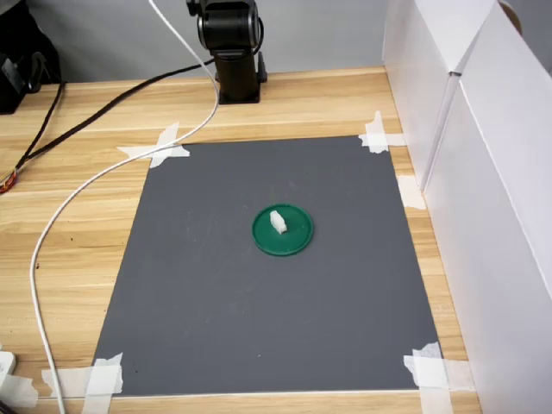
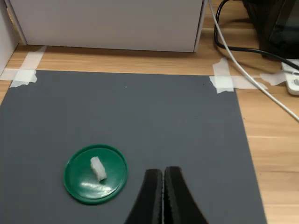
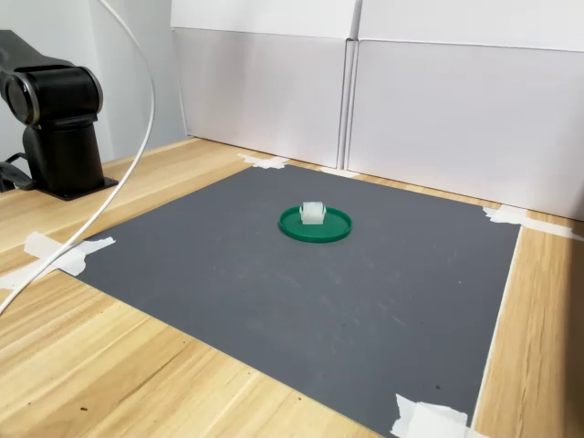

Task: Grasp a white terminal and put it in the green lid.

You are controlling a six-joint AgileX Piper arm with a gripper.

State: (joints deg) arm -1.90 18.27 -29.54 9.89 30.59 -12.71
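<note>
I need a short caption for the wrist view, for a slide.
White terminal lies inside the green lid; shut gripper is apart from it.

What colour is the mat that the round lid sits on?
Dark grey: the flat square mat under the round green plastic lid, clearest in the first exterior view.

The scene is viewed by the first exterior view from high above the near edge of the grey mat [image 1: 259, 285], angled steeply down toward the arm base [image 1: 231, 47] at the far side. A low, near-level position past one mat corner is taken by the second exterior view, with the arm base [image 3: 57, 119] seen at the second exterior view's left and white panels [image 3: 438, 100] behind. The wrist view is aimed obliquely down along the gripper [image 2: 163, 182], well above the mat. The mat and green lid [image 1: 283, 230] are shared by all three views.
</note>
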